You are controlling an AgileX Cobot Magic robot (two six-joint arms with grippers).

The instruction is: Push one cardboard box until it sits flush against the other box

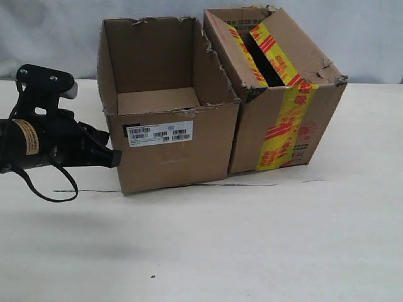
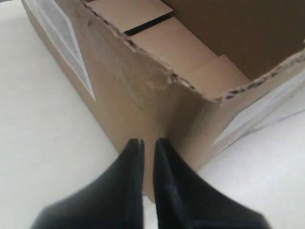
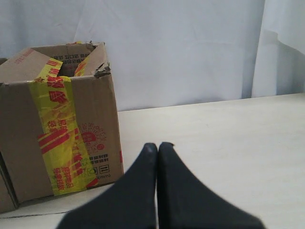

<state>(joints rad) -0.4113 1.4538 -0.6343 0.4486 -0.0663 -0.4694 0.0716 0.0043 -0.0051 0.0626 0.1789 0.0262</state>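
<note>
Left hand has its two dark fingers drawn almost together with only a thin slit between them. It grips nothing, and its tips are right by the upright corner edge of the cardboard box on the desk. Right hand is closed tight and empty, apart from the other box. Inside the open cardboard box only floor flaps show. Its far wall lies against the other box, whose taped flaps hide the inside.
</note>
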